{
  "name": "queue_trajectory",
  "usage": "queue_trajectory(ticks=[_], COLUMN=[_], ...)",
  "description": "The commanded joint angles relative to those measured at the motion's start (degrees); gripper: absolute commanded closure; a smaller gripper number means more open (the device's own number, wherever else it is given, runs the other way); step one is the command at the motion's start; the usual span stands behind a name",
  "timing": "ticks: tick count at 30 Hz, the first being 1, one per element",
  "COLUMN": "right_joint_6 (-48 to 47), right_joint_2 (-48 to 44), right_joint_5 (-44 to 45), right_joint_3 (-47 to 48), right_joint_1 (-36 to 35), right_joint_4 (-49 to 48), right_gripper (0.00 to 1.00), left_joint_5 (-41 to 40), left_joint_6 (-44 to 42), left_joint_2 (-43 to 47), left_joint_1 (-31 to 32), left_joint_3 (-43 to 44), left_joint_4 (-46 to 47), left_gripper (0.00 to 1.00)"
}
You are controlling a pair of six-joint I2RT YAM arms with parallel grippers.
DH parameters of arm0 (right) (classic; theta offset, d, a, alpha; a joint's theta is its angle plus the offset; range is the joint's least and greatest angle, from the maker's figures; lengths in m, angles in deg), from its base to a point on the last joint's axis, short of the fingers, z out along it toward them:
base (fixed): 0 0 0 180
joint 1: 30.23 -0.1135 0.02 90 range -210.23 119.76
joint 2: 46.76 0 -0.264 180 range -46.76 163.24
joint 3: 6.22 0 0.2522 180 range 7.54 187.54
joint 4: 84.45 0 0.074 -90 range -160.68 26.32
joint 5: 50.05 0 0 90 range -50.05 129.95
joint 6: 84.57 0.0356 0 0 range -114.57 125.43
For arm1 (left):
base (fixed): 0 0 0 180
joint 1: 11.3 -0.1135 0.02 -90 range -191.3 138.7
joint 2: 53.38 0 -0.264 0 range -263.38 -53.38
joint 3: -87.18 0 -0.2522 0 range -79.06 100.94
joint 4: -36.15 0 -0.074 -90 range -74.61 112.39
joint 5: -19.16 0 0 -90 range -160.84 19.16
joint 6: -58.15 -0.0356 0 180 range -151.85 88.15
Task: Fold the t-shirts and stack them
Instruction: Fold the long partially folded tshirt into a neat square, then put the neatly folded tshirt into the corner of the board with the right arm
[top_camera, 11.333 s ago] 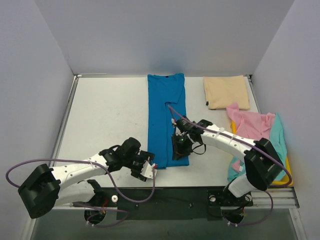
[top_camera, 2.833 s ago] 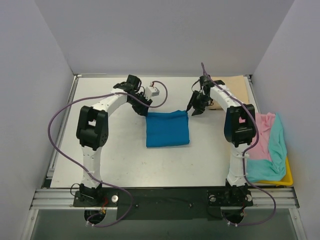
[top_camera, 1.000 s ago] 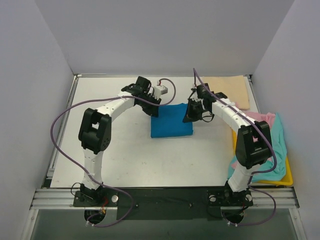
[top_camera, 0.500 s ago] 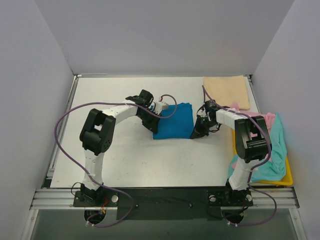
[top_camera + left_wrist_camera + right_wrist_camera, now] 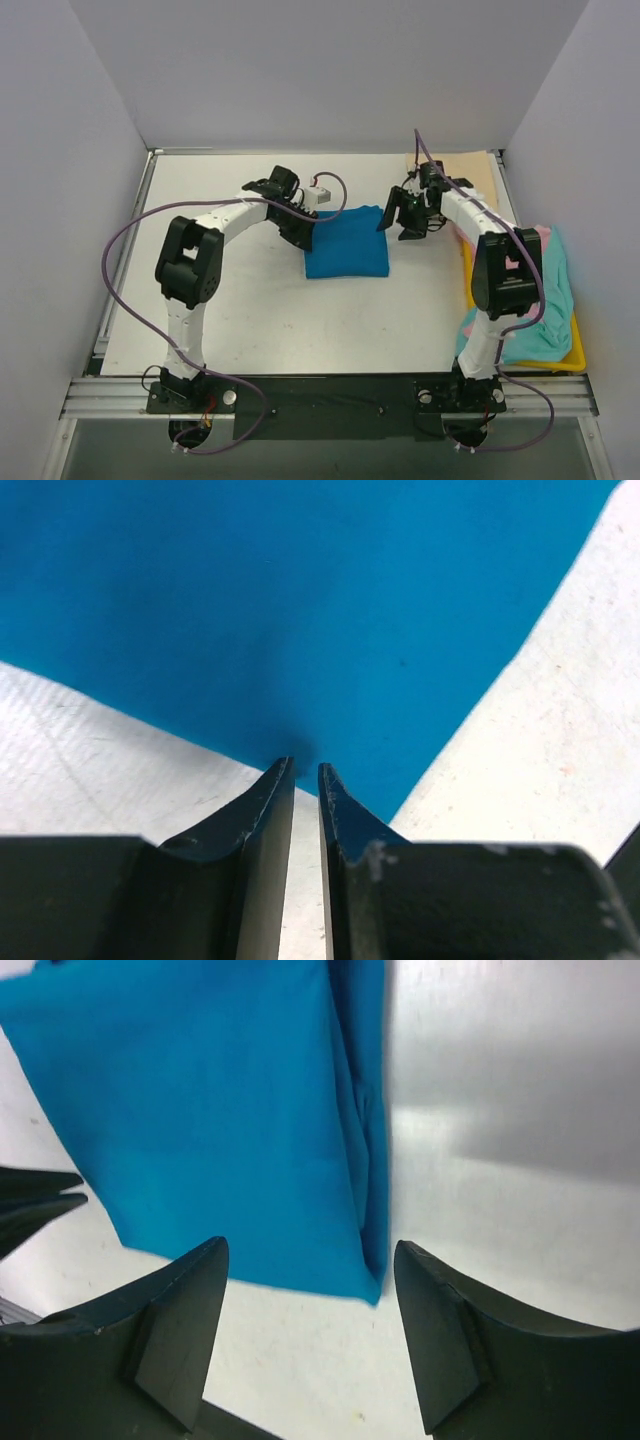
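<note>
The bright blue t-shirt lies folded into a small rectangle at mid-table. My left gripper sits low at its far left corner. In the left wrist view the left gripper has its jaws a narrow slit apart, tips at the edge of the blue t-shirt, with bare table showing through the slit. My right gripper hangs wide open just off the shirt's far right corner. In the right wrist view the right gripper brackets a corner of the blue t-shirt and holds nothing.
A folded beige t-shirt lies at the back right, partly behind the right arm. The pink t-shirt and teal t-shirt are heaped over a yellow tray along the right edge. White walls enclose the table.
My right gripper has opened, let go of the blue shirt's right edge and drawn back to the far right. The left jaws have closed to a narrow slit. The shirt has settled flat.
</note>
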Motion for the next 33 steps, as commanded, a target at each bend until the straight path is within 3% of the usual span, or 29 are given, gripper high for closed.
queue_trajectory(ticks=[1,6,10,16,19,22,24,29,33], right_joint_6=[-2.2,-2.4,0.1,6.4,7.9,6.7,3.5,-5.8,-11.6], right_joint_2=[10.2,19.4,22.4,22.4,22.2,21.7,21.2,22.4,25.8], right_joint_5=[-0.9,-7.0,-13.8,-18.2,-18.6,-18.7,-16.0,-1.8,7.8], right_joint_3=[9.1,13.4,12.2,5.8,5.8,8.4,13.8,26.6,38.8], right_joint_1=[0.8,1.2,1.2,1.7,2.3,2.5,2.4,2.5,2.5], right_joint_4=[2.4,1.1,-1.8,-9.7,-11.5,-10.0,-3.7,8.9,17.4], right_gripper=[0.37,0.37,0.44,0.72,1.00,1.00,1.00,1.00,1.00], left_joint_5=[-2.5,-3.3,-3.3,-3.4,-3.8,-4.1,-4.2,-6.2,-7.7], left_joint_6=[2.3,2.5,2.8,2.3,1.8,1.0,0.8,0.1,-1.4], left_joint_2=[1.0,-0.8,-2.4,-3.2,-3.3,-3.1,-2.7,-1.4,-0.9], left_joint_1=[-0.2,-0.1,-0.2,-0.4,-0.9,-2.1,-3.3,-6.3,-7.7], left_joint_3=[-1.5,-2.9,-3.1,-2.4,-2.3,-0.7,0.8,4.1,5.2], left_joint_4=[6.0,7.9,8.3,8.3,8.3,7.3,6.2,4.9,3.4], left_gripper=[0.73,0.73,0.73,0.73,0.73,0.73,0.72,0.59,0.58])
